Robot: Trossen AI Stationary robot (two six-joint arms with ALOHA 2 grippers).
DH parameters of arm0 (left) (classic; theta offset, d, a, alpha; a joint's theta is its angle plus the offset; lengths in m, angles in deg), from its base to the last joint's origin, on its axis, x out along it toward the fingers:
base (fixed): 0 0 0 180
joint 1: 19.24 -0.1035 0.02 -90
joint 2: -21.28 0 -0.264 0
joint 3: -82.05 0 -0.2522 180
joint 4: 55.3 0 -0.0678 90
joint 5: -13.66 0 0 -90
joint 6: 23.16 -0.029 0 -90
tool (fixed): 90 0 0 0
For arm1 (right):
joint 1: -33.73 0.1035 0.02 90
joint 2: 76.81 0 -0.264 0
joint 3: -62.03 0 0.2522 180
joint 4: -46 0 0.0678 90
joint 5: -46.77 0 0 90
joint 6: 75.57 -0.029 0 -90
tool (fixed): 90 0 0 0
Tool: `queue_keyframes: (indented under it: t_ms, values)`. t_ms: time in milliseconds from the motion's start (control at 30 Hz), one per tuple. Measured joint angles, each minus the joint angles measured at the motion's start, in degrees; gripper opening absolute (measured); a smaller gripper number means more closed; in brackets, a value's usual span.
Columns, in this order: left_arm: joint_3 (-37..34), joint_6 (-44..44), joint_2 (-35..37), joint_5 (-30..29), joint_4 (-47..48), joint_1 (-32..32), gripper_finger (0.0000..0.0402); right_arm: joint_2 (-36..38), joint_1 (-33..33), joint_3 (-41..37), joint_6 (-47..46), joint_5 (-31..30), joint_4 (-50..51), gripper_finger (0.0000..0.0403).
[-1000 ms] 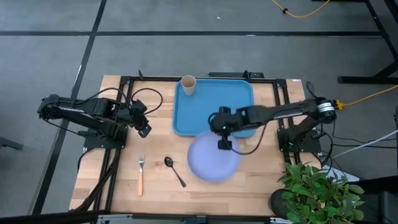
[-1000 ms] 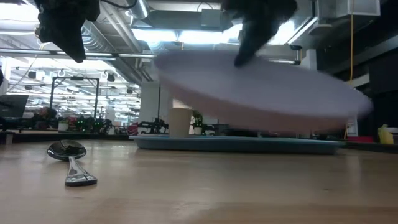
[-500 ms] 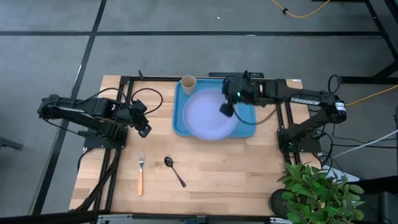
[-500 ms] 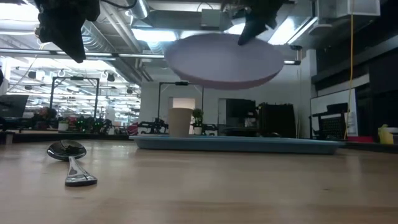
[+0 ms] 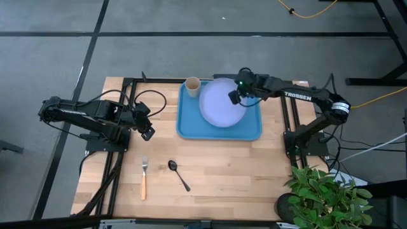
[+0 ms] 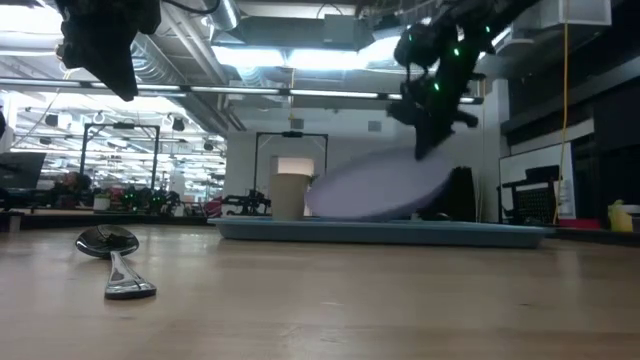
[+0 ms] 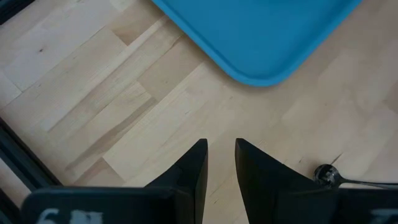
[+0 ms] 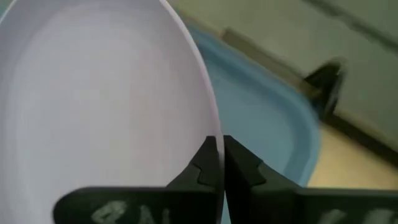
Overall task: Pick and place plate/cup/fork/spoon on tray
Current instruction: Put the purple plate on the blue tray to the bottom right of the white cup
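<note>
The tray [image 5: 219, 129] is lying at the far middle of the table [image 5: 267, 172], its far rim close to the table's far edge and its near rim facing a wide stretch of bare wood. The cup [image 5: 192, 86] is standing upright at the tray's far left corner; in the low view [image 6: 290, 196] it is showing just left of the plate. The plate [image 5: 221, 102] is sitting over the far half of the tray, tilted: in the low view [image 6: 375, 190] its gripped right side is riding higher while its lower side is dipping to the tray's rim [image 6: 380, 232], and whether it is touching cannot be told. Bare blue floor is showing near of the plate and along the tray's right side. The right gripper [image 5: 236, 97] is pinching the plate's right rim, fingers closed to a thin slit on the edge, as the right wrist view [image 8: 219, 167] is showing. The right arm is reaching in from the right across the tray's far right corner, wrist angling downward. The left gripper [image 7: 220, 163] is hovering off the tray's left near corner over bare wood, fingers nearly together with a narrow gap and nothing between them; the left arm is lying folded at the table's left. The fork [image 5: 144, 177] and spoon [image 5: 178, 173] are resting near the front edge, left of centre, apart from each other and well clear of the tray.
</note>
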Motion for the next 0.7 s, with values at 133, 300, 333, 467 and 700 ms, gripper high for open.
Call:
queue_keyframes:
  t_ms: [133,300,333,467,700]
  values:
    - [0.0,0.0,0.0,0.0,0.0,0.0,0.0075,0.0,-0.7,-4.7,-1.1,3.3,-3.1,0.0015]
    - [0.0,0.0,0.0,0.0,0.0,0.0,0.0075,0.1,-0.4,-7.2,-3.5,3.4,-3.3,0.0038]
    - [0.0,0.0,0.0,0.0,0.0,0.0,0.0075,0.1,-0.2,-7.5,-4.0,3.6,-3.4,0.0040]
    - [0.0,0.0,0.0,0.0,0.0,0.0,0.0075,0.1,0.0,-7.7,-4.0,6.1,-2.9,0.0041]
    - [0.0,0.0,0.0,0.0,0.0,0.0,0.0075,0.1,0.6,-7.7,-4.7,5.6,-1.0,0.0076]
